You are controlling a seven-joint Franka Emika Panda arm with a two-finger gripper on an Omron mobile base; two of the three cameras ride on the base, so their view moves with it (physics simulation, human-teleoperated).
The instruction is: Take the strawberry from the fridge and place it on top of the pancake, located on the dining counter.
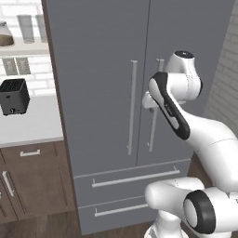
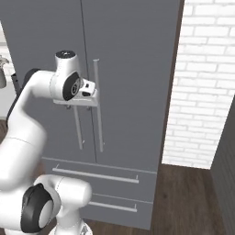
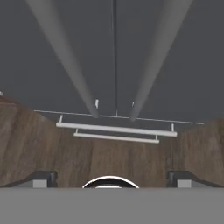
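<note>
The claw (image 3: 111, 177) hangs wide apart right in front of the tall matte grey double-door fridge (image 1: 116, 69), doors closed.

The tall grey fridge (image 1: 102, 83) looks matt and smooth, its bar handles (image 1: 133, 107) pale metal, above a dark wood-plank floor (image 2: 193, 197)
</note>
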